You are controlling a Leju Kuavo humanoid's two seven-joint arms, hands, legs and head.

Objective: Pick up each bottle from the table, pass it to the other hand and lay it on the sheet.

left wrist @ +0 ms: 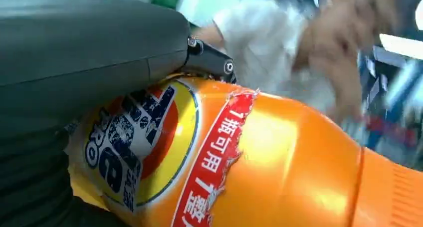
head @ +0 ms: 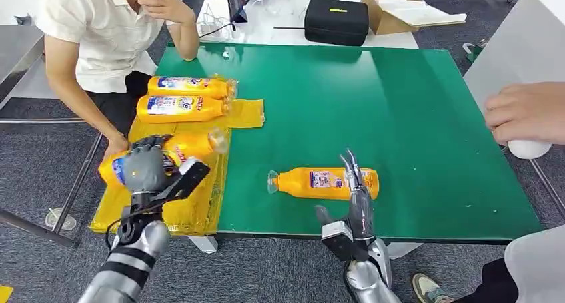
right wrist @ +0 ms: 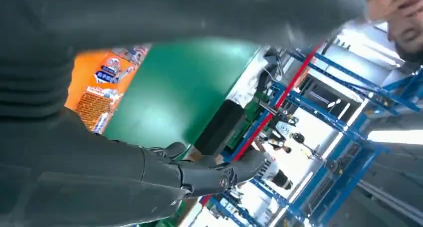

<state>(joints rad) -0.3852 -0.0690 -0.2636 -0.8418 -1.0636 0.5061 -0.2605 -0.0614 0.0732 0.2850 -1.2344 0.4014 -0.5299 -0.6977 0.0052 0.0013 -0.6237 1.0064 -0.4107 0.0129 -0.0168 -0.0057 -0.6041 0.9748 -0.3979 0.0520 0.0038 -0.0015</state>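
An orange bottle (head: 313, 183) lies on its side on the green table (head: 400, 103), cap toward the left. My right hand (head: 355, 182) stands open at its base end, fingers stretched out well above it; the right wrist view has the bottle's label (right wrist: 100, 82) just beyond that hand (right wrist: 149, 177). My left hand (head: 148, 164) grips another orange bottle (head: 190, 145) low over the yellow sheet (head: 193, 213); its label (left wrist: 144, 147) is close up in the left wrist view, under the hand (left wrist: 90, 42). Two more bottles (head: 190, 86) (head: 180, 108) lie side by side on the sheet's far part.
A seated person leans at the table's left, one hand (head: 116, 143) beside the sheet. Another person's hand (head: 526, 113) rests over a white object (head: 530, 148) at the right edge. A black case (head: 336, 20) and a cardboard box (head: 393, 6) stand behind the table.
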